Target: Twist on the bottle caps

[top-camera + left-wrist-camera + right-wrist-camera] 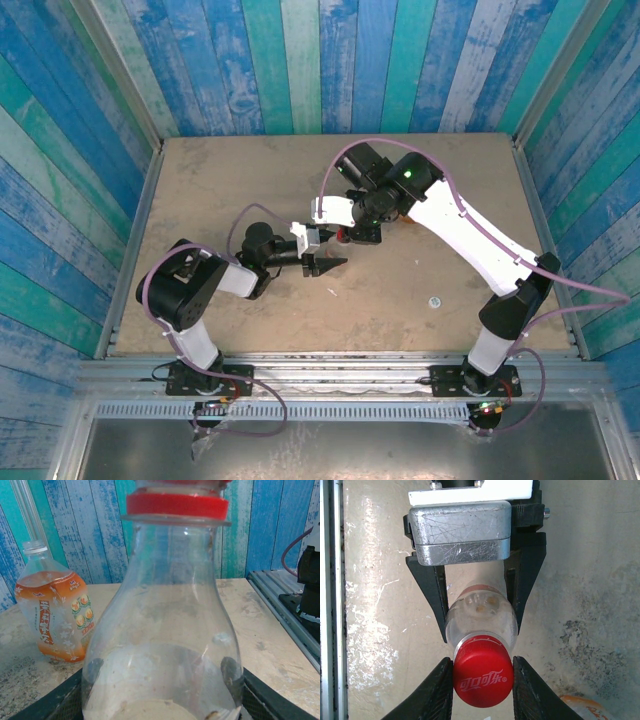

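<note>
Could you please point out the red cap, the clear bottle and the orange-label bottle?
red cap (483, 677): right wrist view, printed top
clear bottle (172, 592): left wrist view, shoulder
orange-label bottle (52, 615): left wrist view, label

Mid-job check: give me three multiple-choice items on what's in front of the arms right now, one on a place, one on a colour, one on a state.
1. Where on the table is the white cap?
A. far left corner
B. near the right arm's base
C. dead centre

2. What colour is the cap between the right gripper's fingers?
A. white
B. blue
C. red

3. The slim bottle is:
A. clamped in the left gripper
B. lying loose
C. standing free

Answers:
1 B, the white cap lies alone just ahead of that base.
2 C, the red cap sits between those fingers.
3 A, black fingers press both its sides.
</note>
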Robot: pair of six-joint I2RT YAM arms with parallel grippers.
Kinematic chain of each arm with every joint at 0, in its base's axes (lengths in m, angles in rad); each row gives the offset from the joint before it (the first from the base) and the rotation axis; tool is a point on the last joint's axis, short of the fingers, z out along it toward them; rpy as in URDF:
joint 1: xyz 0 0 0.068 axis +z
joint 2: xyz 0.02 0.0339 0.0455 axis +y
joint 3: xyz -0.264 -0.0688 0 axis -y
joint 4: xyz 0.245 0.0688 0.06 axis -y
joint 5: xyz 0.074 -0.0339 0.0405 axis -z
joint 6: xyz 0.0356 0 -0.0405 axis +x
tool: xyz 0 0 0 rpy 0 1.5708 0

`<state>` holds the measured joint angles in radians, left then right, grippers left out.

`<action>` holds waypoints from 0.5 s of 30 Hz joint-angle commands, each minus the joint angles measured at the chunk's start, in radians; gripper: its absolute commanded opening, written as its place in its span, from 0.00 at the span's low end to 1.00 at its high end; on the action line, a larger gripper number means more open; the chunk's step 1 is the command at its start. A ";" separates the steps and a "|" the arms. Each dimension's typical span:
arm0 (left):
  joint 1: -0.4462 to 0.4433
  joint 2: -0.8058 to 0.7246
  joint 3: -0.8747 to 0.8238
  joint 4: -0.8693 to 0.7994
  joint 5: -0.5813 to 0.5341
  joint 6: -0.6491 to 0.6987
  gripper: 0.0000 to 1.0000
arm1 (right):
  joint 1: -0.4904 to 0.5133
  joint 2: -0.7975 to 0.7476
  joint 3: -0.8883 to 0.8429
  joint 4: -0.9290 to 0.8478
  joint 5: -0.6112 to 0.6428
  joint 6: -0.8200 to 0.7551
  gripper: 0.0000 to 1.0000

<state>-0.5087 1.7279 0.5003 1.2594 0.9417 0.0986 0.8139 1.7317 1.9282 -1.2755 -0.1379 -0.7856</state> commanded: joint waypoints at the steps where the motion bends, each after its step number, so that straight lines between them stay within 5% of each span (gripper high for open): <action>1: -0.003 0.001 0.011 -0.055 -0.001 0.000 0.62 | 0.001 0.007 0.021 -0.045 0.005 -0.037 0.30; 15: -0.003 -0.011 0.012 -0.060 -0.070 -0.003 0.62 | 0.002 0.037 0.039 -0.037 0.043 0.179 0.23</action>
<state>-0.5087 1.7275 0.5045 1.2518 0.9161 0.0975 0.8143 1.7454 1.9469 -1.2789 -0.1143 -0.6987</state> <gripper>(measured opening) 0.619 0.307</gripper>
